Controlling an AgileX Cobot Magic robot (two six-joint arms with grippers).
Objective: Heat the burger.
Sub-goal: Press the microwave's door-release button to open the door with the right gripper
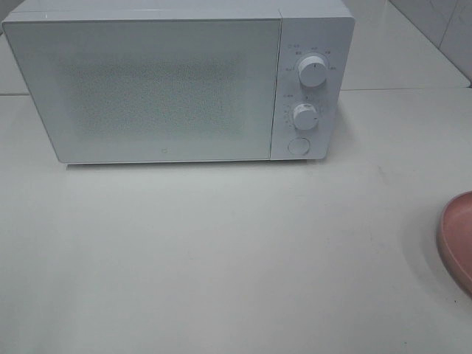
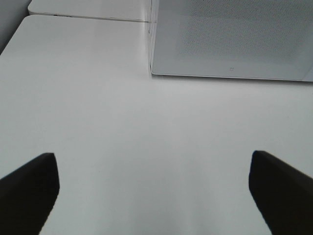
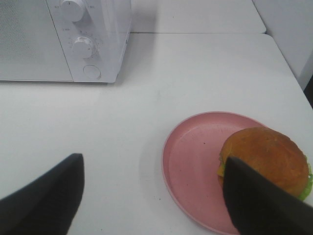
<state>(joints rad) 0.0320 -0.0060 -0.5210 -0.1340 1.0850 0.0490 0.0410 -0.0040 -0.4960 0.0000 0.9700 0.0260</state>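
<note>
The burger [image 3: 266, 159] sits on a pink plate [image 3: 195, 161] on the desk [image 3: 146, 98], well apart from the shut microwave [image 1: 177, 81]. The left claw [image 2: 152, 169] and right claw [image 3: 152, 164] both stand wide and empty. The door probably opens first, likely by the round button [image 1: 298, 145], so press it squarely. The high view shows only the plate's rim, and one claw finger hides part of the burger.

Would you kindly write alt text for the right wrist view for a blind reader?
A burger sits on a pink plate on a white table, partly hidden by the open right gripper; a closed white microwave stands beyond.
</note>
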